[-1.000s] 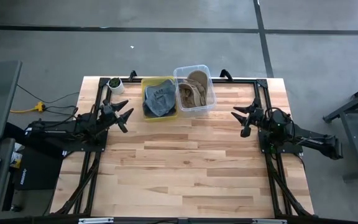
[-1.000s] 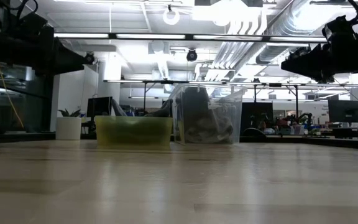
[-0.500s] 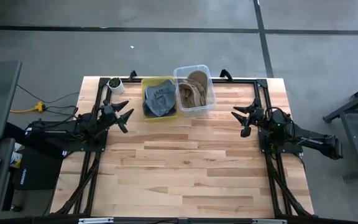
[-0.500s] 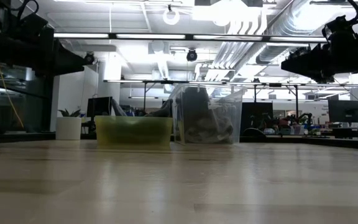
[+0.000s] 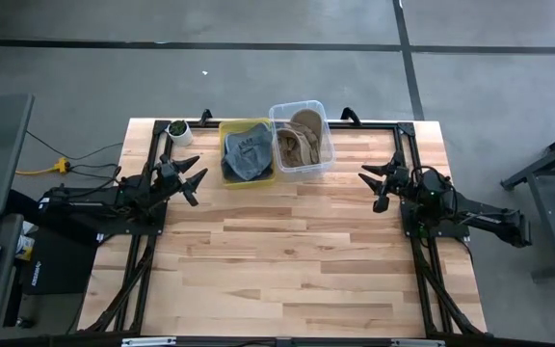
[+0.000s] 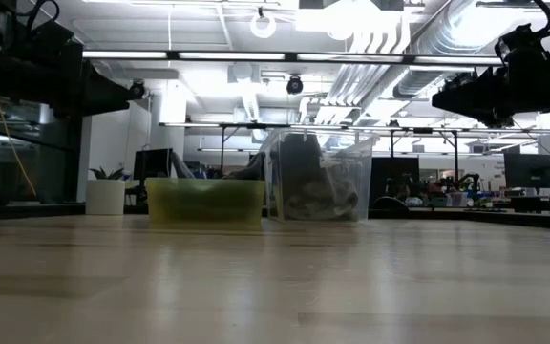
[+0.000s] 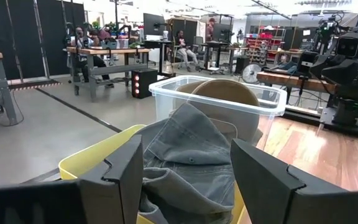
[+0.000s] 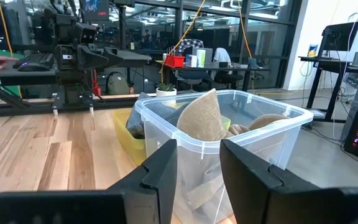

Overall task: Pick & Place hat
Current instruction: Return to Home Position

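Observation:
A grey denim hat [image 5: 247, 154] lies crumpled in a yellow bin [image 5: 227, 128] at the table's far edge; it also shows in the left wrist view [image 7: 188, 155]. Beside it, tan hats [image 5: 301, 140] fill a clear plastic bin [image 5: 328, 145], one of them standing up above the rim [image 8: 202, 118]. My left gripper [image 5: 189, 175] hovers open to the left of the yellow bin, above the table. My right gripper [image 5: 374, 185] hovers open to the right of the clear bin. Neither touches anything.
A small white pot with a plant [image 5: 178, 129] stands at the far edge, left of the yellow bin. Bare wooden tabletop [image 5: 287, 260] stretches from the bins to the near edge. Black frame rails [image 5: 141, 260] run along both sides.

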